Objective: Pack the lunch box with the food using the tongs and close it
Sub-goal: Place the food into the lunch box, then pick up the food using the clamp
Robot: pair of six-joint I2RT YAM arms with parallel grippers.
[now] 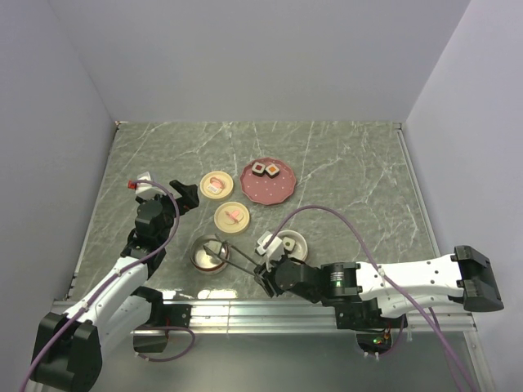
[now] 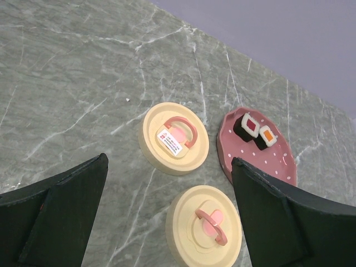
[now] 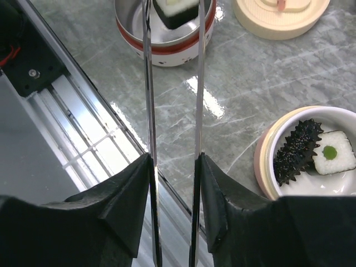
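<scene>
My right gripper (image 1: 263,274) (image 3: 173,158) is opening around the tongs (image 1: 237,260) (image 3: 199,111), one finger beside each slim arm. The tong tips reach over a steel lunch box tier with a red band (image 1: 196,260) (image 3: 167,53). A white-topped food cube (image 3: 177,11) sits between the tips there; whether it is still pinched I cannot tell. A second cream tier (image 1: 299,242) (image 3: 267,150) holds a spiky dark piece (image 3: 297,150) and a white cube with a green dot (image 3: 334,153). Two more rolls (image 1: 260,170) (image 2: 247,125) lie on the pink plate (image 1: 265,189) (image 2: 250,158). My left gripper (image 1: 189,196) (image 2: 169,167) hangs open, holding nothing.
Two cream round lids with pink handles (image 1: 215,185) (image 1: 232,216) (image 2: 173,138) (image 2: 204,231) lie between the plate and the steel tier. The table's metal front rail (image 3: 100,150) runs just under my right wrist. Side walls close in the table left and right.
</scene>
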